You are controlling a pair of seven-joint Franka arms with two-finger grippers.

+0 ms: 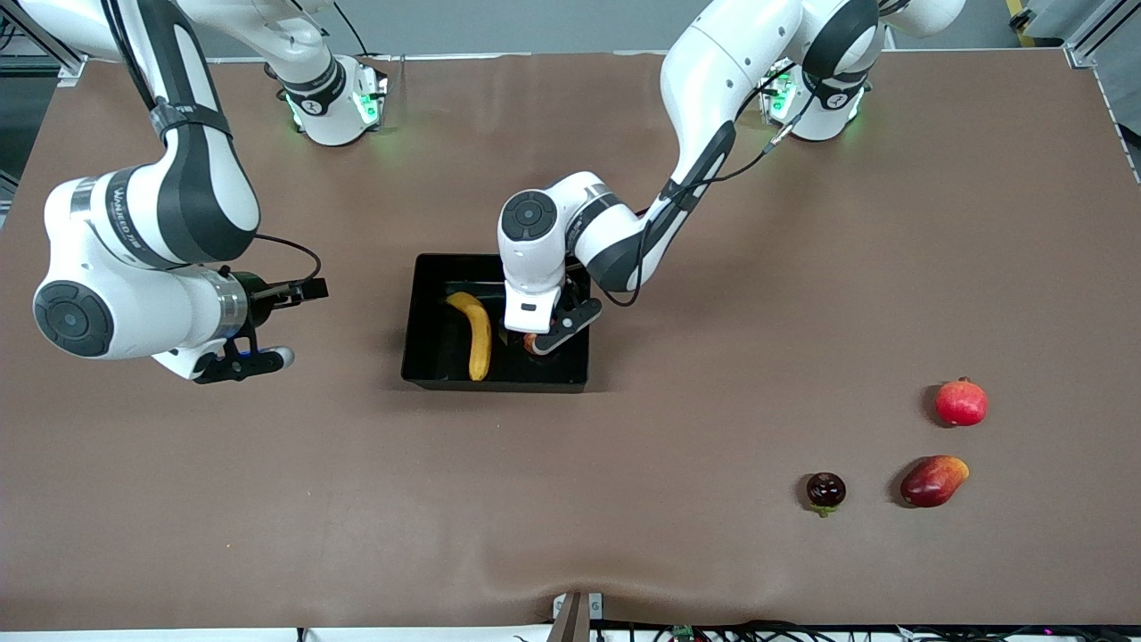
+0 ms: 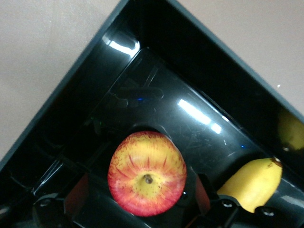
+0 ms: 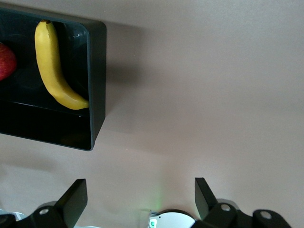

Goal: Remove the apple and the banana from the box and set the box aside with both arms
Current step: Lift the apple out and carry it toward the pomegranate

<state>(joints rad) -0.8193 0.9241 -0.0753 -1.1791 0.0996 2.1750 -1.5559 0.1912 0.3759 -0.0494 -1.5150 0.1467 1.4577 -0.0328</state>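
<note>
- While the box (image 1: 428,312) sits mid-table, the banana (image 1: 479,334) and apple (image 2: 147,173) lie inside it.
- The left tool (image 1: 544,343) hangs over the apple, jaws wide, holding nothing.
- The right tool (image 3: 140,199) waits beside the box, spread and empty.

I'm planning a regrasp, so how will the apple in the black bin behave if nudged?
The apple looks round and smooth, so it would probably roll on the glossy floor of the bin. It seems firm and unlikely to deform. The low walls and the banana beside it should stop it.
</note>
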